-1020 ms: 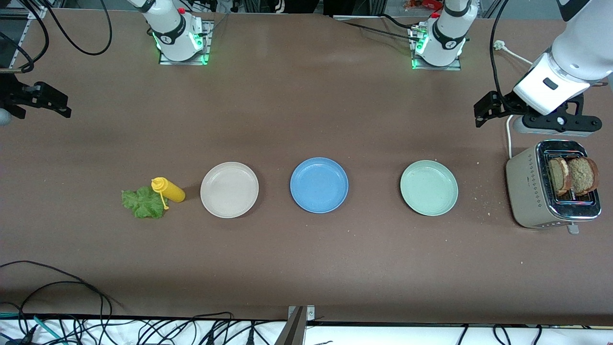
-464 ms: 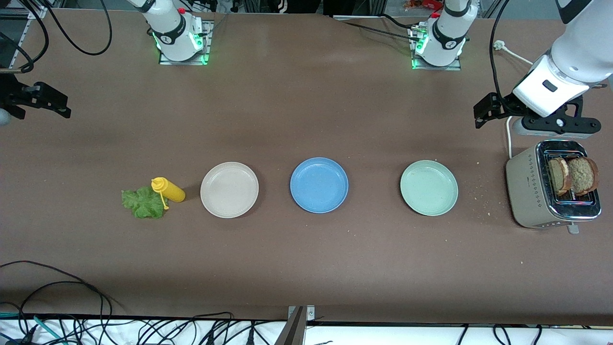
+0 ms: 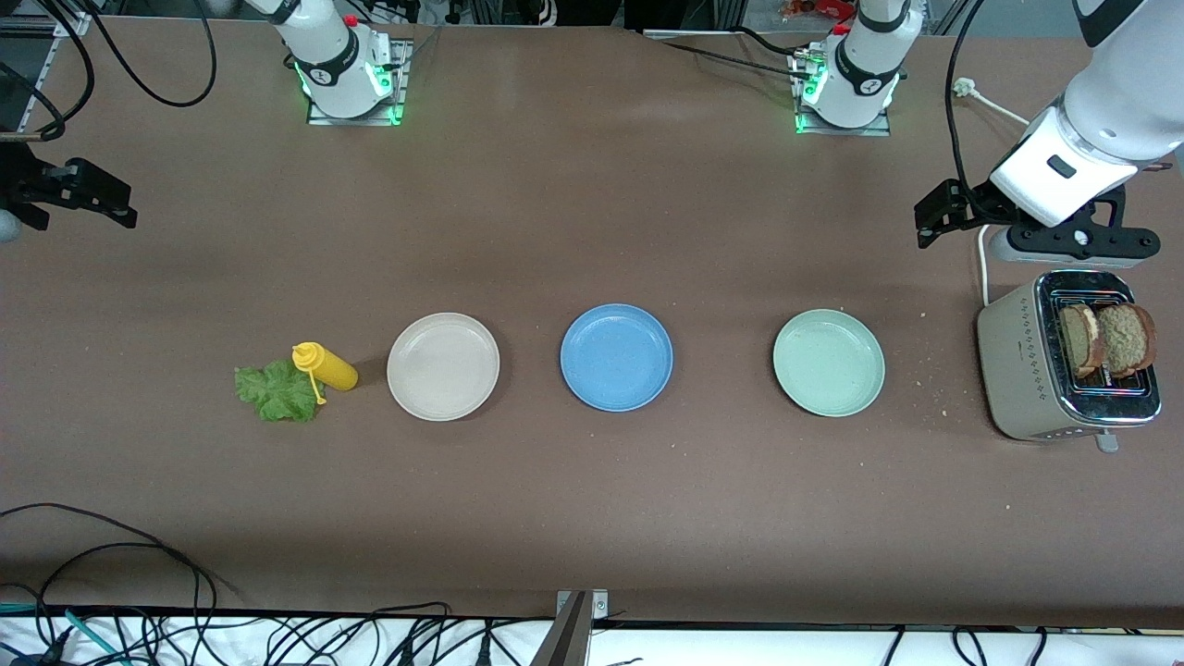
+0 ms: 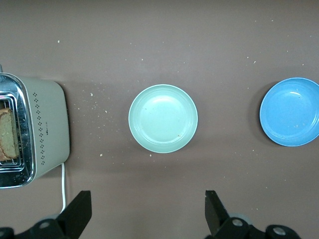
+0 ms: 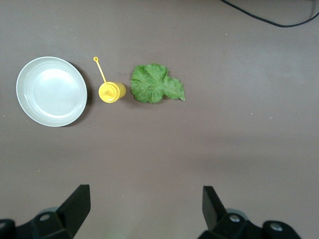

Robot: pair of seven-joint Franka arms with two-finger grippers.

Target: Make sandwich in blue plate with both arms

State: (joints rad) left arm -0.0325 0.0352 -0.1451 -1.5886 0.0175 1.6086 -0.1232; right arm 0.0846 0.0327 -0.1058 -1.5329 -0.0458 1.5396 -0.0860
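The blue plate is empty, in the middle of a row of three plates; it also shows in the left wrist view. Two brown bread slices stand in the toaster at the left arm's end. A green lettuce leaf lies on the table at the right arm's end, also in the right wrist view. My left gripper is open and empty, over the white cable beside the toaster. My right gripper is open and empty, high over the table's right-arm end.
A beige plate and a pale green plate flank the blue one. A yellow squeeze bottle stands between the lettuce and the beige plate. Crumbs lie around the toaster. Cables hang along the table's near edge.
My left hand has stayed still over the toaster's end. Nothing on the table has moved.
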